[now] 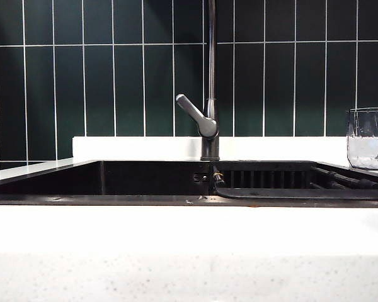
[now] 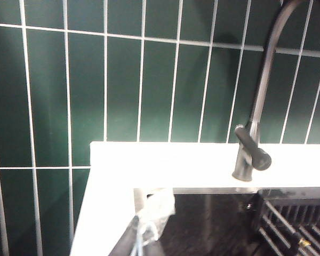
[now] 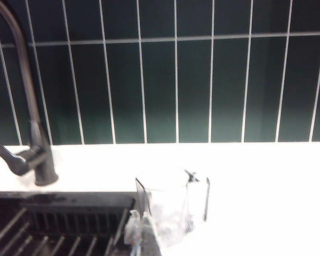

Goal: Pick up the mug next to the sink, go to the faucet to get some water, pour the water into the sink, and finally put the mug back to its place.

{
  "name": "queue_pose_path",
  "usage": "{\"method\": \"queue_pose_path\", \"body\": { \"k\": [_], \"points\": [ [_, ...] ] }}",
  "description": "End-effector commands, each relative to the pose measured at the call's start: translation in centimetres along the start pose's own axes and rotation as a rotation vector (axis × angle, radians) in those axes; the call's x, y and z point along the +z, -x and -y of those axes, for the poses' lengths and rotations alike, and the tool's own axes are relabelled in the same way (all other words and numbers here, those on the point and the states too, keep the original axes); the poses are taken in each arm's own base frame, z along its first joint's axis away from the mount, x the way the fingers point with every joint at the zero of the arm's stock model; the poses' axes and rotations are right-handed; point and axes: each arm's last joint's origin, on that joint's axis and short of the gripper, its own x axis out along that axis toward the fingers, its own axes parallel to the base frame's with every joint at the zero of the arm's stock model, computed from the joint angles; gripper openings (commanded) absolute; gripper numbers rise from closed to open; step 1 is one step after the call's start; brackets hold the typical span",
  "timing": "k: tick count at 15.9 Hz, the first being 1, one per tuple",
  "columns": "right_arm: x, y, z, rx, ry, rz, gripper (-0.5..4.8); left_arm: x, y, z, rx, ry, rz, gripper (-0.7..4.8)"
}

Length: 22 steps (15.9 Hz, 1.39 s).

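One faceted glass mug point(image 3: 173, 205), claws shut.

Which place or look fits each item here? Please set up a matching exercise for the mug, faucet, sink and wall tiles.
Things:
1. mug
2. faucet
3. sink
4. wall tiles

Descriptions:
A. black recessed basin with a slatted rack on one side
B. dark green with light grout lines
C. clear glass, standing upright on the white counter at the right of the exterior view
D. thin metal pipe with a grey angled lever, behind the basin

Pairs: 1-C, 2-D, 3-A, 4-B
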Motion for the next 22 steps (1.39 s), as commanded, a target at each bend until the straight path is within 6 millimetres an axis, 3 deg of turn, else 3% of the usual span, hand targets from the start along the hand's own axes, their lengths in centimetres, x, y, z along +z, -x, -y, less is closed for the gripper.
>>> {"method": "queue_pose_path", "body": {
  "k": [1,6,9,12,22],
  "points": [
    [-1.2,-0.3,0.2,-0.001,-0.012,0.025,-0.03,-1.5,-0.2,0.1,-0.043,0.009,0.056,-0.05],
    [-4.2,-0.6,0.6,-0.003,-0.026,0.010,-0.03,-2.7,-0.2,0.1,-0.040,-0.028,0.025,-0.05],
    [-4.8,-0.7,0.7,-0.005,-0.029,-0.006,-0.03,-4.1,-0.2,0.1,-0.040,-0.021,-0.012,-0.06],
    [-5.9,-0.7,0.8,-0.010,-0.042,-0.060,-0.03,-4.2,-0.2,0.1,-0.041,-0.024,-0.021,-0.05],
    [-6.0,-0.6,0.8,0.002,-0.049,-0.063,-0.02,-4.6,-0.2,0.1,-0.043,-0.017,-0.066,-0.04]
  ]
}}
